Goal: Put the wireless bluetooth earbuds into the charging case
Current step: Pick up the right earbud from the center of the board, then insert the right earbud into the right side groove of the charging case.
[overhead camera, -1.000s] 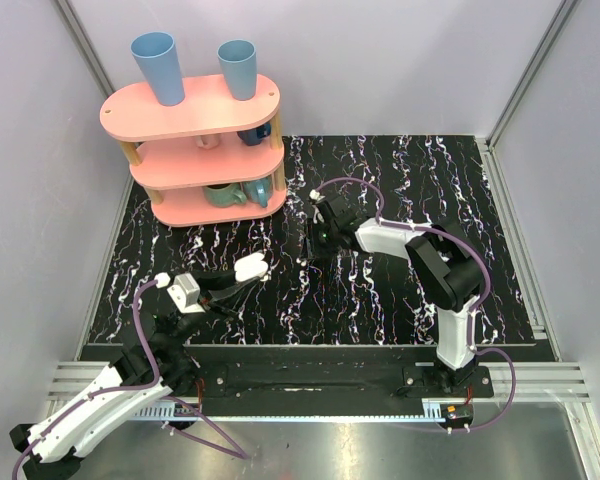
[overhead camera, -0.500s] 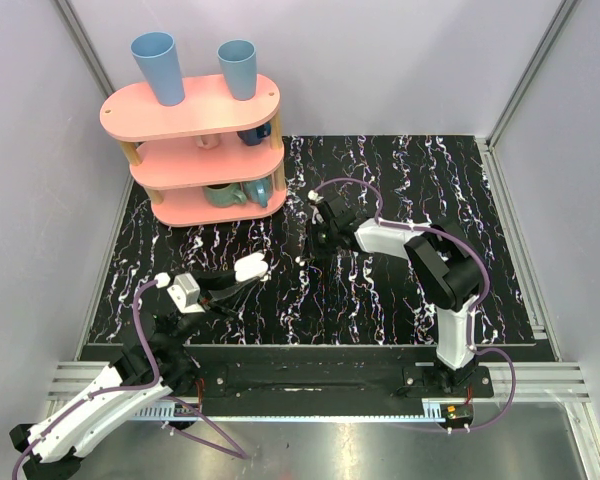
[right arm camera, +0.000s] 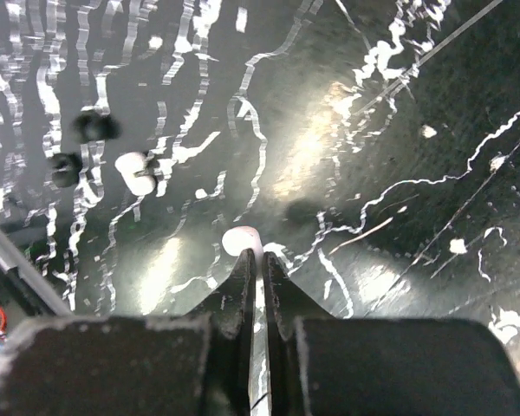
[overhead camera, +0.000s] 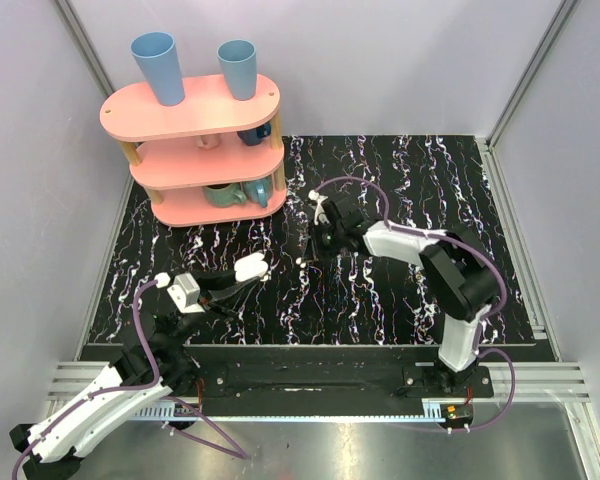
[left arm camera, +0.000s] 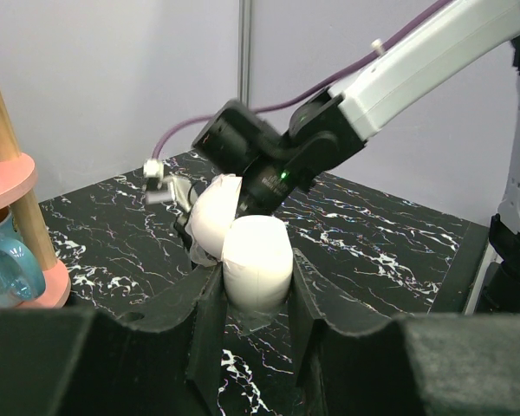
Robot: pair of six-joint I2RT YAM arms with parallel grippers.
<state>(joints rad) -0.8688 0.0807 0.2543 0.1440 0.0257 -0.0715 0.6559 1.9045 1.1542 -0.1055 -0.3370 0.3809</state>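
The charging case [left arm camera: 256, 260] is white and glossy, with its lid [left arm camera: 210, 213] open. My left gripper [left arm camera: 256, 282] is shut on it; in the top view the gripper [overhead camera: 242, 276] holds the case [overhead camera: 251, 267] at the table's near left. My right gripper [right arm camera: 260, 258] is nearly closed, and a tiny white earbud [right arm camera: 241, 240] sits pinched at its tips, above the black marbled table. A second earbud [right arm camera: 137, 172] lies on the table further left. In the top view the right gripper [overhead camera: 321, 240] is at mid table, right of the case.
A pink three-tier shelf [overhead camera: 192, 118] with blue cups and mugs stands at the back left; its edge and a blue mug [left arm camera: 7, 264] show in the left wrist view. The right arm [left arm camera: 286, 156] reaches in just behind the case. Grey walls enclose the table.
The right arm has shifted a little to the right and its elbow has swung outward. The left arm and the case have not moved.
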